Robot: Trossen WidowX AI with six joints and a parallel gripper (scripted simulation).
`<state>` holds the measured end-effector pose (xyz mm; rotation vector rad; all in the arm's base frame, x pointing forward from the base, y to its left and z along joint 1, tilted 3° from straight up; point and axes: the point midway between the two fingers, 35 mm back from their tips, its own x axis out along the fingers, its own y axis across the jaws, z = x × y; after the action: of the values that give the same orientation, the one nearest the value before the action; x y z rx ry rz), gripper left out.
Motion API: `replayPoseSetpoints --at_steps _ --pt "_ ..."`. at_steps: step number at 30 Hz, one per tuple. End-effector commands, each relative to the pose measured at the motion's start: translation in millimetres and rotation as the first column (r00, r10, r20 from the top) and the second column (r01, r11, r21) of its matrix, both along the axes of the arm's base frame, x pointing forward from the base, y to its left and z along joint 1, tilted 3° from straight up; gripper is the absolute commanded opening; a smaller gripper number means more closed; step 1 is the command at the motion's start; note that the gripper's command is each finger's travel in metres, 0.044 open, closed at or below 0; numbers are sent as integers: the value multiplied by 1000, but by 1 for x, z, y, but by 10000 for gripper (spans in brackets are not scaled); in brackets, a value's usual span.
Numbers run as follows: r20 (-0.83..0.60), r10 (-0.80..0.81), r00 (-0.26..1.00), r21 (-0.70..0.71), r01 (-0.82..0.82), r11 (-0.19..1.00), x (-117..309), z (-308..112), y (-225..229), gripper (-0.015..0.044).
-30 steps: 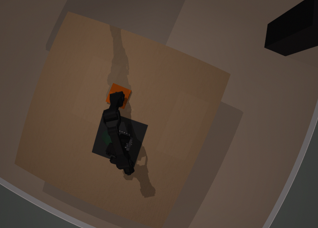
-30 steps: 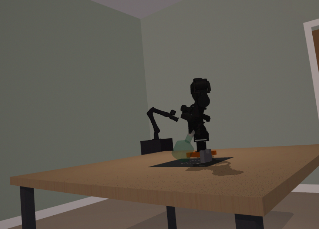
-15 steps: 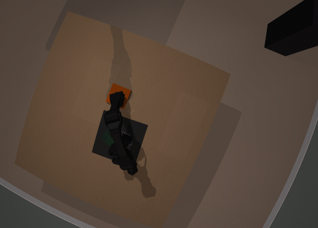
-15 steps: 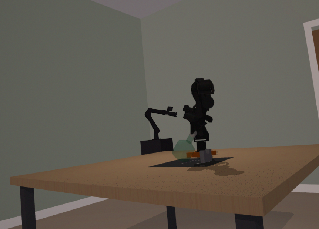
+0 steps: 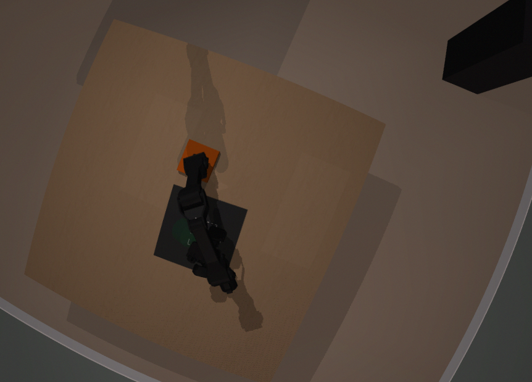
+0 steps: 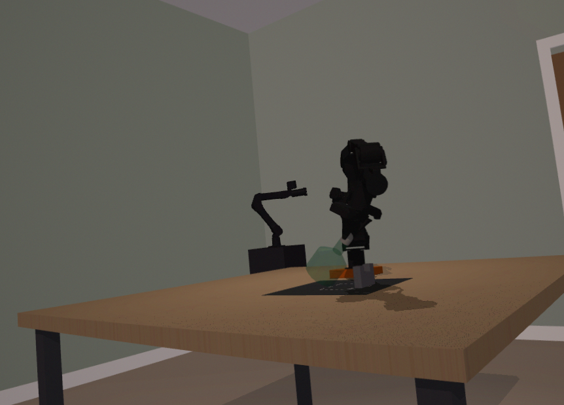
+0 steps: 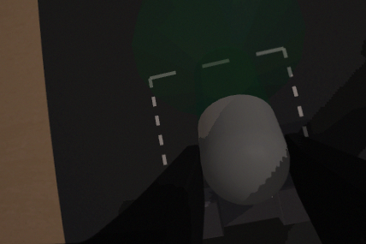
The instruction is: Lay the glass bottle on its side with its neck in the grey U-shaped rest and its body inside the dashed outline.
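One pincer (image 6: pixel 347 239) (image 7: pixel 242 151) grips one green glass bottle (image 6: pixel 325 265) (image 7: pixel 222 14), neck up and tilted, over the single black mat (image 6: pixel 291 288) (image 5: pixel 166 247) (image 7: pixel 85 121) beside one grey rest (image 6: pixel 363 275), on one wooden table (image 6: pixel 235 325) (image 5: pixel 110 155) in a room with two visible green-grey walls (image 6: pixel 117 141) and a second arm (image 6: pixel 265 216) beyond.

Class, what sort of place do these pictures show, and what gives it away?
Probably a robotics workroom: a black robot arm on a wooden table, and another arm behind.
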<state>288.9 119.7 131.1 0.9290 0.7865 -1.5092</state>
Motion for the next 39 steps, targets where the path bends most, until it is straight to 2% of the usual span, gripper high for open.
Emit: replayPoseSetpoints --at_steps 1,39 --pt "-2 -2 1000 6 2 1000 0 -5 8 125" --pt "13 26 1000 -30 -26 999 0 -36 45 125"
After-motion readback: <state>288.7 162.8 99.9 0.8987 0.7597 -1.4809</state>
